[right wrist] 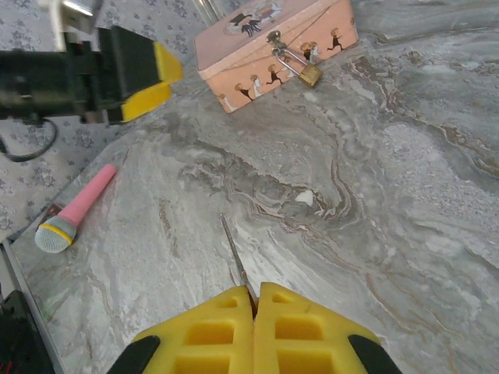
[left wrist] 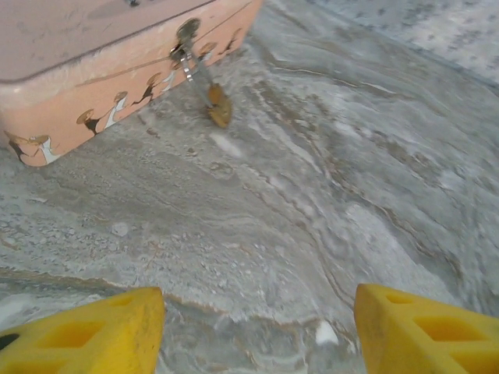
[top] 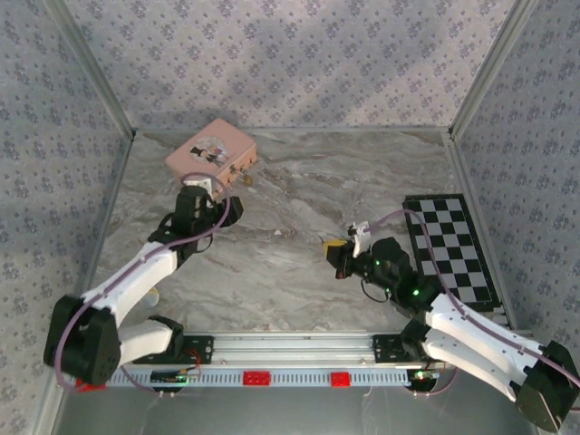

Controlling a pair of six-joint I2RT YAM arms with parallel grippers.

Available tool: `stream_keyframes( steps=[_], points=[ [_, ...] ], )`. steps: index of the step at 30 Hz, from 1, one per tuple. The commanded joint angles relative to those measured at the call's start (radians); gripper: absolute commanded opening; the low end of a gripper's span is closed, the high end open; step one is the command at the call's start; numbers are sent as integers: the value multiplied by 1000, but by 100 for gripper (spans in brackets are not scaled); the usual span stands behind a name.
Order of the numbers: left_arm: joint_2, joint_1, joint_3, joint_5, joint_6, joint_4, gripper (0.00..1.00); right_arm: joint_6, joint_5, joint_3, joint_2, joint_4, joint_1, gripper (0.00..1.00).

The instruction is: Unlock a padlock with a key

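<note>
tiny brass padlock (right wrist: 309,75) hangs from the front clasp of the pink box (right wrist: 265,35). left claw (left wrist: 257,319), released, hovers just before the box, probably to steady the lock. right claw (right wrist: 253,300), well back from the box, is clenched on a thin key (right wrist: 234,257) aimed toward it.

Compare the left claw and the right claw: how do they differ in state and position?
The left claw is open and empty; the right claw is shut on a thin silvery key. The left claw sits close to the pink box and its padlock; the right claw is farther off, mid-table. Both are yellow.
</note>
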Motion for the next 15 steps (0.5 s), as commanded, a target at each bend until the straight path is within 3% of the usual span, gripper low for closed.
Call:
stream_keyframes(
  steps=[1,7,10,15],
  points=[
    [112,5,29,-76,-129,188,66,23,29,-4,-39,-35,-5,0],
    [353,-5,50,-132,-254,463,66,18,12,-33,-80,-23,-18,0],
    [441,-30,81,-210,-245,558,66,12,-10,-39,-96,-21,-29,0],
    [607,-35,154,-248,-307,683,66,16,-52,-61,-125,-6,-54,0]
  ],
)
